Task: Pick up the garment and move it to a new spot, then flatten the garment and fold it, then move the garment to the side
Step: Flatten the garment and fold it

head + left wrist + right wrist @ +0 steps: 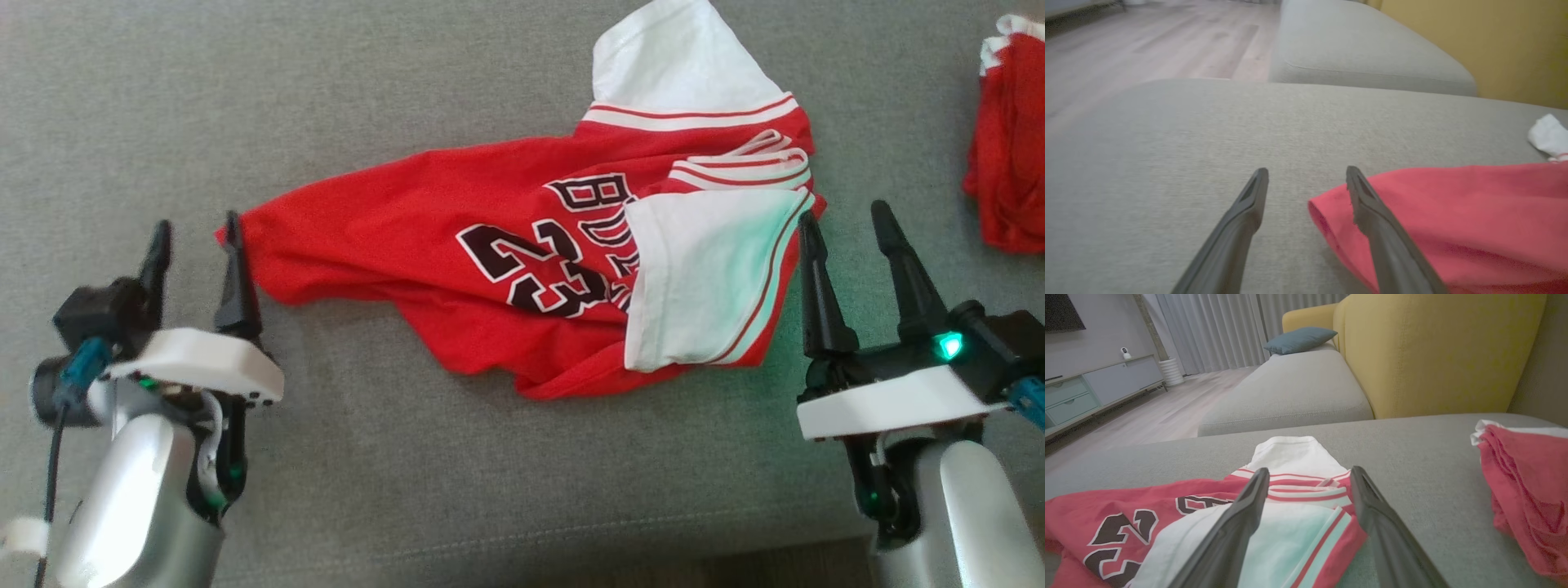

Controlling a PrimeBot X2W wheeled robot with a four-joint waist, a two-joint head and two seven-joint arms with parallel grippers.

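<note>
Red jersey [424, 212] lengthwise left-right, hem leftward

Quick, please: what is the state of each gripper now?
Left gripper: open, holding nothing, at the red jersey's edge.
Right gripper: open, holding nothing.

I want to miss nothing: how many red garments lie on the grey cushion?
2. The numbered jersey lies crumpled in the middle. A bunched red garment lies at the right edge of the head view, partly cut off; more may lie beyond.
</note>
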